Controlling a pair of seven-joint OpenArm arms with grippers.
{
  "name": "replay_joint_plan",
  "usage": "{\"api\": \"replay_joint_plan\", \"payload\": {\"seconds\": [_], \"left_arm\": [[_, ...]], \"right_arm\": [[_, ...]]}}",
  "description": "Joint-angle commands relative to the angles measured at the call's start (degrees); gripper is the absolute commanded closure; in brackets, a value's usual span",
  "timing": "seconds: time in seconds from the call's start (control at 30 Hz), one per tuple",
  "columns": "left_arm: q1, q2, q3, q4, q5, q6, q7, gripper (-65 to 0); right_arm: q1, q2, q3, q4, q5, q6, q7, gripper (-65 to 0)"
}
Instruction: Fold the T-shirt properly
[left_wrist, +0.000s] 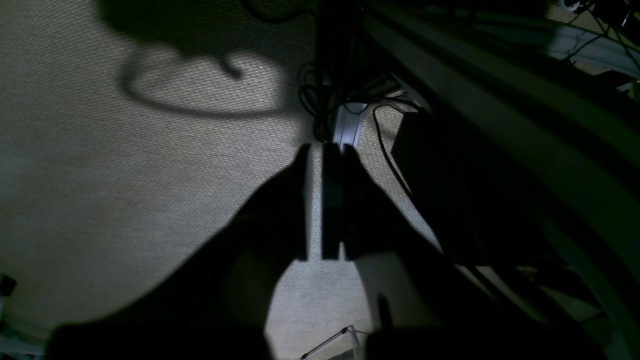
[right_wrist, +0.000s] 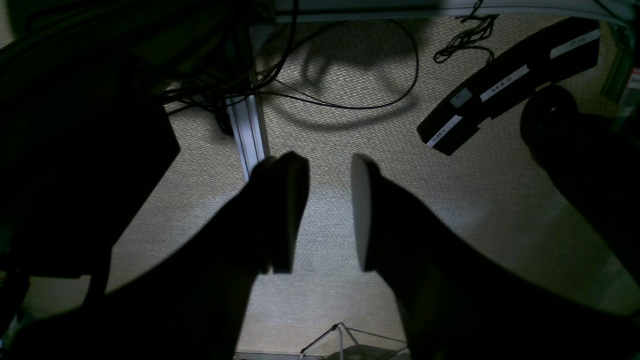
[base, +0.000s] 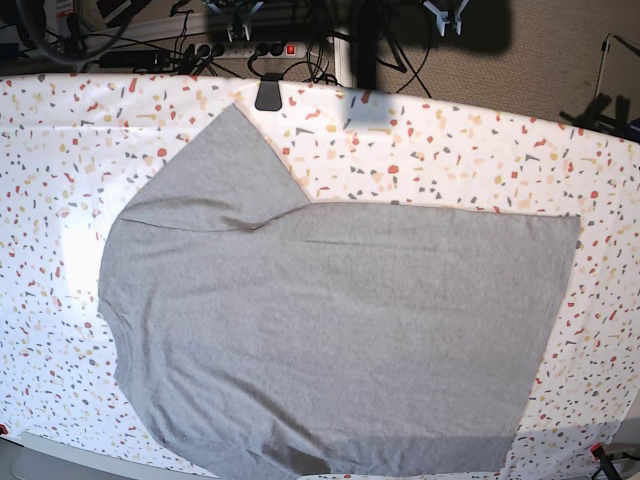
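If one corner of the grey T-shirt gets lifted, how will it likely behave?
The T-shirt lies flat with soft creases near its sleeve, so it is probably floppy and would drape. It looks thin, so likely light. Pushed across the speckled table, it would probably bunch rather than slide whole.

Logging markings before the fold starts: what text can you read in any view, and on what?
"START": white strip label on the black bar-shaped device lying on the carpet, right wrist view.
Two further white labels on that device: too blurred to read.
Plain heather-grey cotton T-shirt on the speckled terrazzo-pattern table: no lettering showing.
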Motion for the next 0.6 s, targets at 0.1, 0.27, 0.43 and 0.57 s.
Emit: {"api": "replay_joint_plan", "payload": {"seconds": [0.1, 0.27, 0.43, 0.57], "left_arm": [[0.61, -0.17, 0.11, 0.28, 0.04, -0.20, -0.52, -4.1], [0.79, -0.17, 0.11, 0.28, 0.02, -0.20, -1.05, -4.1], [0.76, -0.17, 0.11, 0.28, 0.04, -0.20, -1.05, -4.1], [0.76, -0.17, 0.11, 0.28, 0.02, -0.22, -1.05, -4.1]], "right_arm": [[-0.15, 0.15, 0.02, 0.33, 0.09, -0.20, 0.24, -20.0], [-0.15, 0.15, 0.02, 0.33, 0.09, -0.20, 0.42, -20.0], [-0.15, 0.15, 0.02, 0.33, 0.11, -0.20, 0.46, -20.0], [-0.15, 0.15, 0.02, 0.33, 0.09, -0.22, 0.57, -20.0]]}}
